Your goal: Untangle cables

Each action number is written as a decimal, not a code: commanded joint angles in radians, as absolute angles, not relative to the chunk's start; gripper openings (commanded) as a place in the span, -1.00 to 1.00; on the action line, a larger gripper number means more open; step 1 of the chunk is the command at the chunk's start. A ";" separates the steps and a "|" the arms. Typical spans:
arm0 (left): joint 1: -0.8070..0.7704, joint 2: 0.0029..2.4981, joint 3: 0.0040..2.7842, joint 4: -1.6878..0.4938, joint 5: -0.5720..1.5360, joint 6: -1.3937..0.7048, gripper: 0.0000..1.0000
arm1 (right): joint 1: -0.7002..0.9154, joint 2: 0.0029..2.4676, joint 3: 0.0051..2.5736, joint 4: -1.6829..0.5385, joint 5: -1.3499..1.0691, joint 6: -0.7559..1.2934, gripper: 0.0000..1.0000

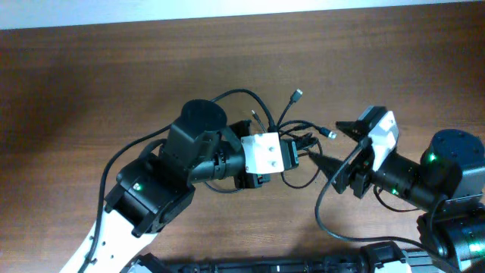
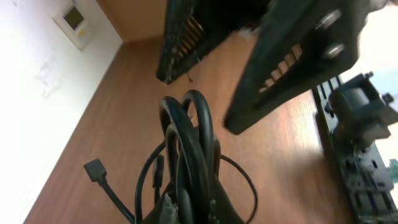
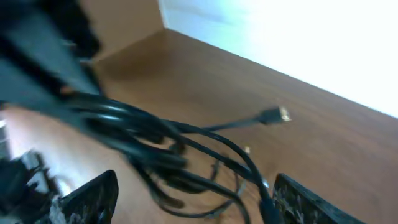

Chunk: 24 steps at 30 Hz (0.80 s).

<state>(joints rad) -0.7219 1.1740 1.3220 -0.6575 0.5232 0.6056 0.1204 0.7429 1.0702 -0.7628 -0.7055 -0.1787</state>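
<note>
The cables [image 1: 292, 125] are thin black cords tangled in loose loops at the table's middle, with metallic plug ends [image 1: 297, 94] pointing away. My left gripper [image 1: 297, 152] is shut on the bundle; in the left wrist view the cables [image 2: 189, 143] rise in loops out of its closed fingers [image 2: 189, 211], and a loose plug [image 2: 94, 169] lies to the left. My right gripper [image 1: 331, 146] is open just right of the tangle. In the right wrist view its fingers [image 3: 199, 199] stand wide apart with the cables [image 3: 143, 137] between them, and one plug [image 3: 273, 115] is beyond.
The wooden table [image 1: 114, 76] stretches left and back to a white wall. A thick black arm wire [image 1: 326, 220] loops beside the right arm. A black rail with hardware [image 2: 354, 143] runs along the table's edge. One finger of the right gripper [image 2: 292, 62] hangs over the bundle.
</note>
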 commanded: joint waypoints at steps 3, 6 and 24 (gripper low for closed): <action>-0.717 1.177 1.351 -0.669 0.459 0.648 -1.00 | 0.117 0.741 1.066 -0.789 -0.823 -0.273 0.56; -0.717 1.179 1.351 -0.669 0.466 0.653 -1.00 | 0.117 0.741 1.066 -0.797 -0.878 -0.325 0.56; -0.717 1.191 1.351 -0.743 0.632 0.711 -1.00 | 0.118 0.741 1.066 -0.804 -0.888 -0.420 0.59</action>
<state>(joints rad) -0.7204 1.1896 1.3220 -0.7490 0.5774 0.6670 0.1204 0.7433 1.0695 -0.8055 -0.8845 -0.4011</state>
